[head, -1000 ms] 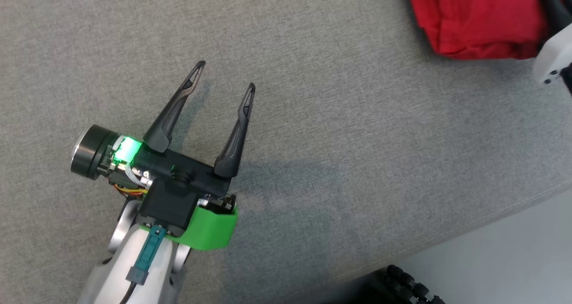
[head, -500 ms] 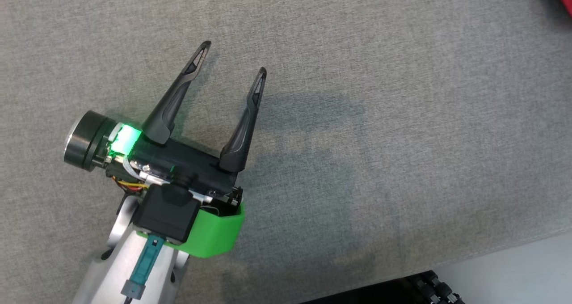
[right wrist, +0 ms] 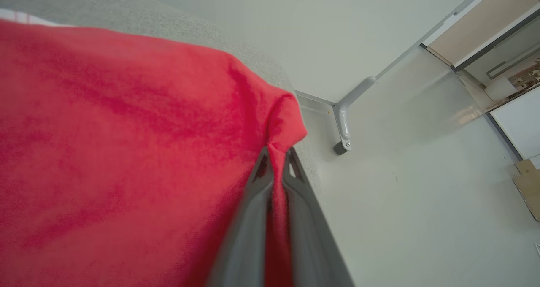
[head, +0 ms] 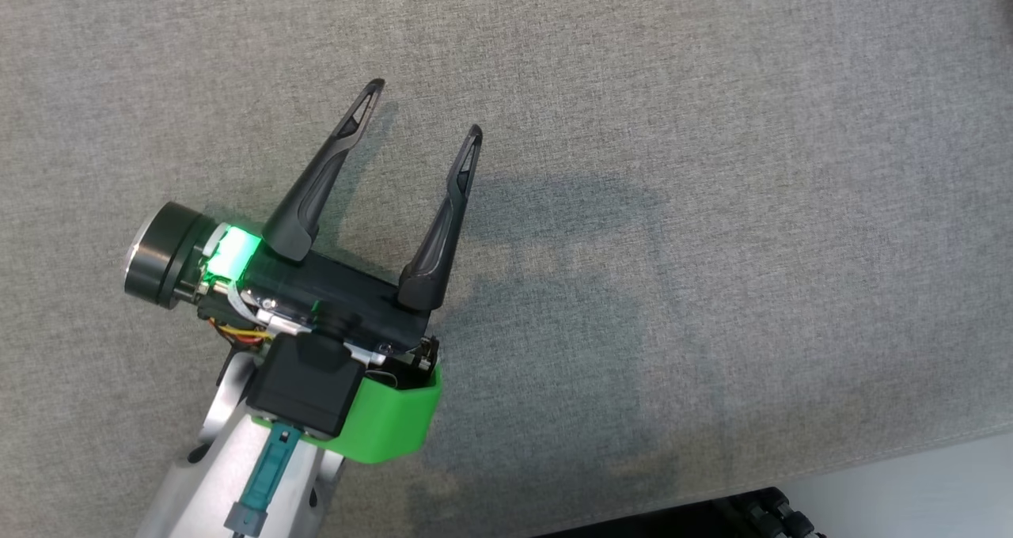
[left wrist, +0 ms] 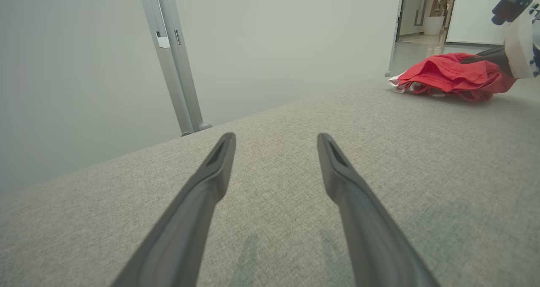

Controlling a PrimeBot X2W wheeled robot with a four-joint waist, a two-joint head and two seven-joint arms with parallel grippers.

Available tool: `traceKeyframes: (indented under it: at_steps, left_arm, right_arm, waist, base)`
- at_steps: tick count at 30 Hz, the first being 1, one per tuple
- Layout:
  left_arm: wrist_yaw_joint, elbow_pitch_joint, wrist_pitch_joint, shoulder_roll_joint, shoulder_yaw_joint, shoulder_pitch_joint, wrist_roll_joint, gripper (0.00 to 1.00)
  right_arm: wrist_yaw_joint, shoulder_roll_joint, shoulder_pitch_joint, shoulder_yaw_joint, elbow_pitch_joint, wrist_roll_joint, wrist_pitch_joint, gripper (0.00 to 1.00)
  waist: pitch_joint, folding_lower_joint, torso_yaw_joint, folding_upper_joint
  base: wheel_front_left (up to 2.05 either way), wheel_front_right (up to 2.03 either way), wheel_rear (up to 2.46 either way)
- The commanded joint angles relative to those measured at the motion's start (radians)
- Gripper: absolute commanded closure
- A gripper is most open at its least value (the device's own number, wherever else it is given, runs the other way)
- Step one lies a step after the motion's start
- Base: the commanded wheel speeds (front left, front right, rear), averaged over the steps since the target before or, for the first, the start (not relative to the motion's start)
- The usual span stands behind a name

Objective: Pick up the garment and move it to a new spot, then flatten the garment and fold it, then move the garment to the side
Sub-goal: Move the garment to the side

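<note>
- Hovering over the grey fabric-covered tabletop (head: 712, 126), the left tool (head: 425, 108) has its two dark fingers spread wide with nothing between them (released, plainly so).
- In the head view its fingers point up and a little to the right. A green light (head: 233, 253) glows on its body and a green housing (head: 388, 419) wraps the wrist.
- The red garment (left wrist: 443, 74) lies bunched on the far part of the tabletop in the left wrist view, well apart from the left tool. A little white cloth shows at its lower left edge.
- The right tool (right wrist: 278, 152) is clenched on a pinch of the garment. In the right wrist view a fold of red cloth runs between its two fingers, which stand almost together.
- In the left wrist view the right arm's pale body is at the right edge, its dark fingers reaching onto the top of the garment.
- Past the tabletop's far edge a grey metal post (left wrist: 173, 59) stands against a pale wall.
- Pale floor (head: 910, 483) shows beside the tabletop's near edge, at the lower right of the head view.
</note>
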State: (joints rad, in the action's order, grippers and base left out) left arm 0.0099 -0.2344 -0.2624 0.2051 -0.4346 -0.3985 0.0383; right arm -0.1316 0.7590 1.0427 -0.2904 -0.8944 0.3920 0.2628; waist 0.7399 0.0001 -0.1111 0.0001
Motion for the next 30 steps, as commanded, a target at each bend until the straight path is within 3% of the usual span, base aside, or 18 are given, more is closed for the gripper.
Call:
traceKeyframes:
  at_steps: [1, 6, 7, 8, 12, 16, 19, 22, 26, 30]
  left_arm:
    - [0.009, 0.001, -0.002, 0.007, -0.003, 0.002, -0.007, 0.00]
    - [0.016, 0.006, -0.002, 0.008, -0.010, 0.004, -0.013, 0.00]
    - [0.017, 0.009, -0.002, 0.007, -0.012, 0.004, -0.013, 0.00]
    - [0.017, 0.012, -0.002, 0.007, -0.015, 0.004, -0.016, 0.00]
    - [0.025, 0.023, -0.002, 0.004, -0.020, 0.010, -0.021, 0.00]
    - [0.035, 0.033, -0.002, 0.003, -0.019, 0.022, -0.028, 0.00]
    - [0.047, 0.049, -0.002, -0.005, -0.013, 0.045, -0.045, 0.00]
    - [0.061, 0.075, -0.002, -0.015, -0.005, 0.071, -0.064, 0.00]
    - [0.088, 0.123, -0.002, -0.047, 0.036, 0.130, -0.116, 0.00]
    - [0.101, 0.171, -0.002, -0.077, 0.092, 0.176, -0.161, 0.00]
  right_arm:
    - [0.002, 0.012, -0.027, 0.034, 0.001, -0.014, 0.004, 1.00]
    - [0.002, -0.005, -0.072, 0.097, -0.012, -0.041, 0.004, 1.00]
    - [0.002, -0.008, -0.075, 0.109, -0.019, -0.050, 0.004, 0.71]
    - [0.002, -0.008, -0.075, 0.122, -0.024, -0.064, 0.004, 0.00]
    - [0.002, -0.022, -0.072, 0.217, -0.005, -0.160, 0.004, 0.00]
    - [0.002, -0.081, -0.100, 0.325, 0.087, -0.275, 0.004, 0.00]
    - [0.002, -0.197, -0.165, 0.369, 0.206, -0.353, 0.004, 0.00]
    - [0.002, -0.301, -0.228, 0.359, 0.308, -0.363, 0.004, 0.00]
    - [0.002, -0.421, -0.344, 0.261, 0.413, -0.319, 0.004, 0.00]
    - [0.002, -0.473, -0.434, 0.206, 0.459, -0.301, 0.004, 0.00]
  waist:
    - [-0.005, -0.0001, 0.005, -0.0001]
    - [-0.018, -0.0001, 0.007, -0.0001]
    - [-0.023, -0.0001, 0.008, -0.0001]
    - [-0.028, -0.0001, 0.010, -0.0001]
    - [-0.059, -0.0001, 0.018, -0.0001]
    - [-0.095, -0.0001, 0.023, -0.0001]
    - [-0.145, -0.0001, 0.028, -0.0001]
    - [-0.204, -0.0001, 0.038, -0.0001]
    - [-0.302, -0.0001, 0.066, -0.0001]
    - [-0.375, -0.0001, 0.097, -0.0001]
  base:
    - [0.00, 0.00, 0.00]
    - [0.00, 0.00, 0.00]
    - [0.00, 0.00, 0.00]
    - [0.00, 0.00, 0.00]
    - [0.00, 0.00, 0.00]
    - [0.00, 0.00, 0.00]
    - [0.00, 0.00, 0.00]
    - [0.00, 0.00, 0.00]
    - [0.00, 0.00, 0.00]
    - [0.00, 0.00, 0.00]
